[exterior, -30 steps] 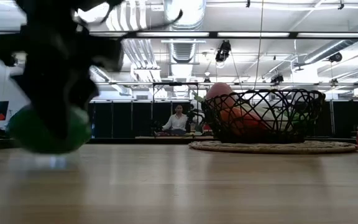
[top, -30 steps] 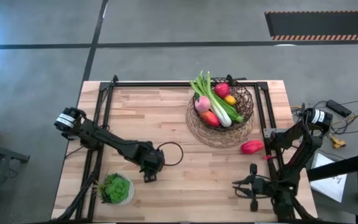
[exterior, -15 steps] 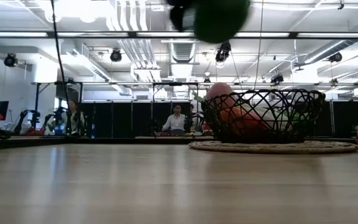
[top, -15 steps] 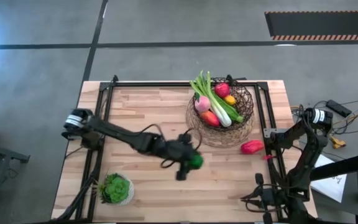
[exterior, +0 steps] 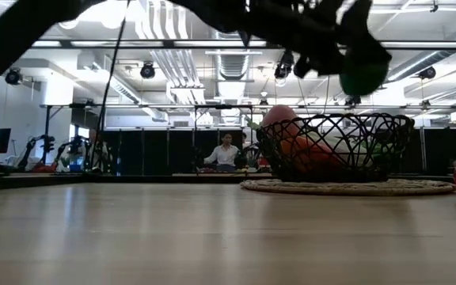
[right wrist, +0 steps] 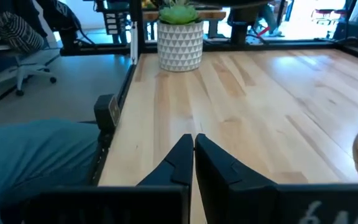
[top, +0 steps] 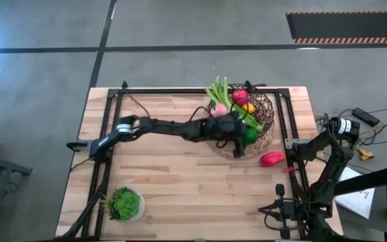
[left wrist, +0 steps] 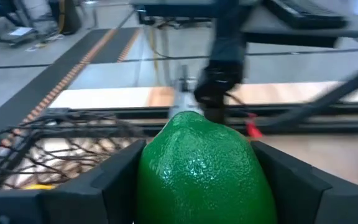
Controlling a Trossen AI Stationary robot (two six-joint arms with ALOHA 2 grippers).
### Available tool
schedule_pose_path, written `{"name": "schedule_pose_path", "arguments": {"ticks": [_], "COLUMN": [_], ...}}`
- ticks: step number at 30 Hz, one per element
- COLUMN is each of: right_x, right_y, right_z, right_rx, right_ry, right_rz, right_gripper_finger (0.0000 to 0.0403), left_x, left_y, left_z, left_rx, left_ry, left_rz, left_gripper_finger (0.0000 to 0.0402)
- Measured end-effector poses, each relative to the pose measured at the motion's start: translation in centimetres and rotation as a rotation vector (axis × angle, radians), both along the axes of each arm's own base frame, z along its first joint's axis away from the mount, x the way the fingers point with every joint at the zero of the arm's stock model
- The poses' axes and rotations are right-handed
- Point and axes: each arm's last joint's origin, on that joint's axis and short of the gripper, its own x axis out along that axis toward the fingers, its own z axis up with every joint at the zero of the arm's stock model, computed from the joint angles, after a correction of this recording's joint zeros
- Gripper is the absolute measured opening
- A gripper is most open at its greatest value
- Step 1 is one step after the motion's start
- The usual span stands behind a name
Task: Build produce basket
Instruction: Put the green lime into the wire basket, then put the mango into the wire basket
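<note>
The basket (top: 264,111) of dark woven wire stands on a round mat on the far right of the table. It holds green leafy stalks (top: 226,94), a pink onion (top: 218,109), a red piece (top: 239,97) and an orange piece (top: 248,107). My left gripper (top: 244,134) holds the green lime (top: 250,134) and hangs over the basket's near side. In the low view the lime (exterior: 364,75) is above the basket's rim (exterior: 335,119). A red piece (top: 272,158) lies on the table right of the basket. My right gripper (right wrist: 193,146) is shut at the table's near right corner. My left gripper pinches the green lime (left wrist: 204,168) between its two fingers (left wrist: 120,180), one on each side of its middle. The lime is lifted clear, in the air over the basket.
A small potted green plant (top: 125,204) stands at the near left corner and also shows in the right wrist view as a plant in a white pot (right wrist: 180,37). Black frame rails (top: 180,93) run along the table's far, left and right sides. Bare wood lies in the middle.
My left gripper has risen from the table's near left part with the lime in its fingers. It has swung toward the right and far side, ending over the basket. The lime is lifted clear. My right arm has drawn back a little toward the near edge.
</note>
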Motion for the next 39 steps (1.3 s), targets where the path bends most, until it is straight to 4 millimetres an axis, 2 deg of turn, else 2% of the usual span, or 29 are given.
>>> {"name": "schedule_pose_path", "arguments": {"ticks": [6, 12, 19, 26, 30, 33, 39], "right_x": [0.0, 0.0, 0.0, 0.3, 0.2, 0.2, 0.2], "right_y": [0.0, 0.0, 0.0, -0.2, -0.3, -0.4, -0.9], "right_z": [0.0, 0.0, 0.0, -0.2, -0.2, -0.3, -0.7], "right_rx": [-0.004, -0.005, -0.013, -0.033, -0.041, -0.04, -0.032], "right_ry": [-0.005, -0.004, -0.004, 0.0, 0.002, 0.004, 0.022], "right_rz": [-0.004, -0.003, -0.002, -0.012, -0.013, -0.016, -0.044], "right_gripper_finger": [0.0009, 0.0009, 0.0009, 0.0009, 0.0009, 0.0009, 0.0009], "left_x": [1.8, 2.3, 2.2, 2.0, 1.4, 0.3, -3.6], "left_y": [3.7, 5.2, 5.5, 6.9, 6.9, 6.1, 1.7], "left_z": [-2.6, -5.4, -5.8, -5.4, -3.6, -0.5, 6.0], "left_rx": [-0.001, -0.002, -0.004, -0.004, -0.037, -0.043, 0.037], "left_ry": [-0.009, 0.03, 0.038, 0.031, 0.015, 0.0, 0.019], "left_rz": [0.074, 0.103, 0.106, 0.134, 0.158, 0.173, 0.146], "left_gripper_finger": [0.026, 0.0263, 0.0272, 0.0336, 0.0361, 0.0365, 0.0365]}}
